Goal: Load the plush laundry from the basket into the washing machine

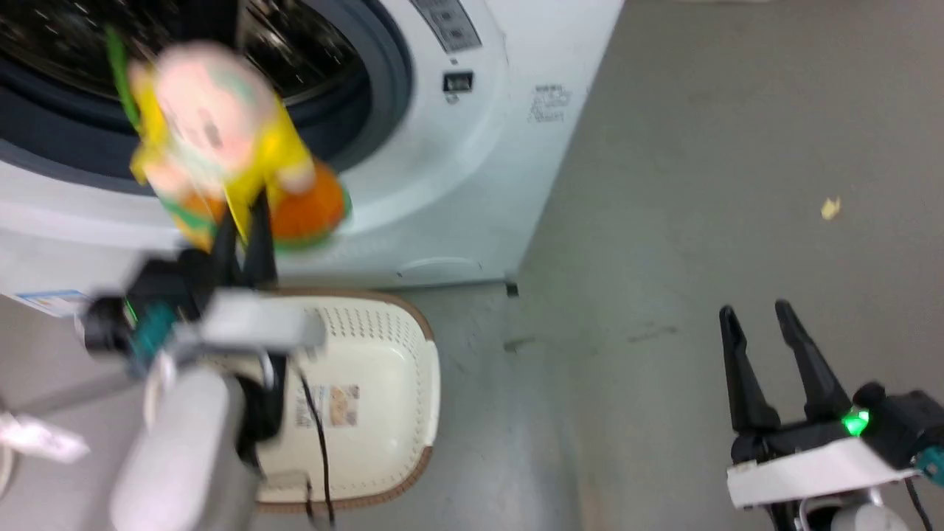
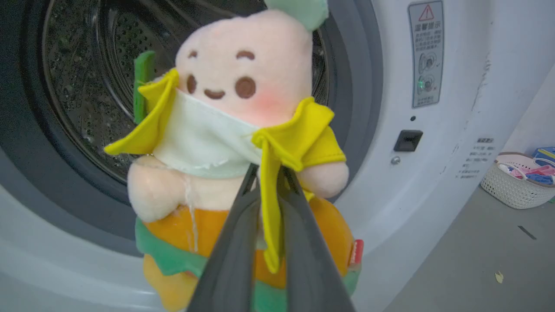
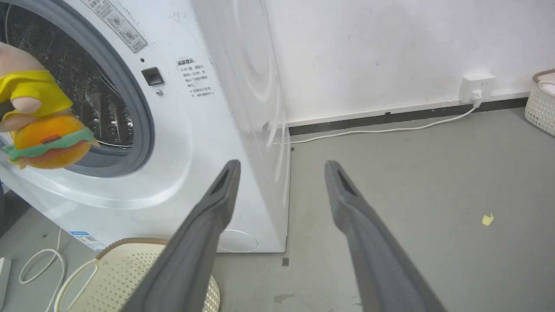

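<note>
Grey floor (image 1: pixel 700 147) (yellow scrap (image 1: pixel 830 209)) beside washing machine (image 3: pixel 208 112), white wall (image 3: pixel 368 52)

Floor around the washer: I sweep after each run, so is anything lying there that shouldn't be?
Yes: a small yellowish scrap lies loose on the grey floor, right of the washing machine.

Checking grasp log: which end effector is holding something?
The left end effector, shut on the plush laundry; the right end effector is open and empty.
</note>
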`<state>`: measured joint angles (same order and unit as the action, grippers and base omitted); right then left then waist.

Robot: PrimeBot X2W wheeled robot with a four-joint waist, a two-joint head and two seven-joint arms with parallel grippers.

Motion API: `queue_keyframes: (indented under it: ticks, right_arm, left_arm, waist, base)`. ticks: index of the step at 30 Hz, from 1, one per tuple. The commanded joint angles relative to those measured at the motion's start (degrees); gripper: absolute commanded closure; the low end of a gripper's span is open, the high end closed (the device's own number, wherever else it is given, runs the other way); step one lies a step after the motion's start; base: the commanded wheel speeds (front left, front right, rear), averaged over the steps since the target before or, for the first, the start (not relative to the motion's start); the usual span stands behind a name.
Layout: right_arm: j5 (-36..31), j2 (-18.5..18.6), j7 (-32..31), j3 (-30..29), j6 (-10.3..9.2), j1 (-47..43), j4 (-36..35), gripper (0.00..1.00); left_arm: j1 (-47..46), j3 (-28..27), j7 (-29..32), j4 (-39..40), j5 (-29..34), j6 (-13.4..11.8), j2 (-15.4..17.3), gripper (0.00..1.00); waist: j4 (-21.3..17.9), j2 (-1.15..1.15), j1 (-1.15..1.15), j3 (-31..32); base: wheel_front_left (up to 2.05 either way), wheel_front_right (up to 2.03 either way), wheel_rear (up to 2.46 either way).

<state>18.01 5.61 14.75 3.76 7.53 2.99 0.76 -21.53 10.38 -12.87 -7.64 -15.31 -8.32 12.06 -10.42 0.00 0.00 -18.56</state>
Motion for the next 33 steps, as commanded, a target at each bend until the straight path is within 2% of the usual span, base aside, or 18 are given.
queue_keyframes:
  ticks: [1, 2, 3, 8, 11, 17, 26, 33]
  right_arm:
    - [0.6, 0.3, 0.2, 0.0, -0.04, 1.5, -0.4, 0.00]
    - [1.4, 0.3, 0.2, 0.1, -0.04, 2.6, -0.5, 0.00]
    - [1.4, 0.3, 0.2, 0.1, -0.04, 2.6, -0.5, 0.00]
    - [3.6, 0.0, 0.2, 0.1, -0.04, 5.7, -0.4, 0.00]
    - [4.9, -0.4, 0.2, 0.6, -0.04, 7.6, -0.2, 0.00]
    - [7.1, -1.1, 0.2, 1.8, -0.04, 11.1, 0.5, 0.00]
    - [8.9, -2.0, 0.2, 3.3, -0.04, 13.8, 1.4, 0.00]
    - [8.6, -2.1, 0.2, 2.7, -0.04, 14.1, 1.7, 0.00]
  left_arm:
    - [-3.5, -0.5, 1.3, 1.3, 0.2, -0.3, 0.7, 1.00]
    - [-7.9, -0.9, 4.7, 2.1, 0.7, -0.4, 2.2, 1.00]
    - [-7.9, -0.9, 4.7, 2.1, 0.7, -0.4, 2.2, 1.00]
    - [-20.4, -1.7, 14.5, 0.7, 1.8, 0.6, 6.8, 1.00]
    - [-28.4, -1.8, 20.2, -2.2, 3.1, 1.8, 10.3, 1.00]
    - [-43.6, -1.9, 28.6, -11.5, 5.7, 2.7, 15.2, 1.00]
    - [-54.7, 1.7, 36.8, -25.3, 11.3, 3.3, 20.0, 1.00]
    - [-55.8, 2.8, 36.2, -30.2, 11.1, 4.0, 19.6, 1.00]
  waist:
    - [-2.2, 0.00, 0.00, -4.0]
    - [-3.3, 0.00, 0.00, -6.7]
    - [-3.3, 0.00, 0.00, -6.7]
    - [-6.1, 0.00, 0.00, -13.4]
    - [-7.9, 0.00, 0.00, -17.0]
    - [-11.0, 0.00, 0.00, -22.9]
    - [-13.7, 0.00, 0.00, -26.3]
    - [-12.8, 0.00, 0.00, -25.6]
  base:
    - [0.00, 0.00, 0.00]
    - [0.00, 0.00, 0.00]
    - [0.00, 0.00, 0.00]
    - [0.00, 0.00, 0.00]
    - [0.00, 0.00, 0.00]
    - [0.00, 0.00, 0.00]
    - [0.00, 0.00, 0.00]
    - [0.00, 0.00, 0.00]
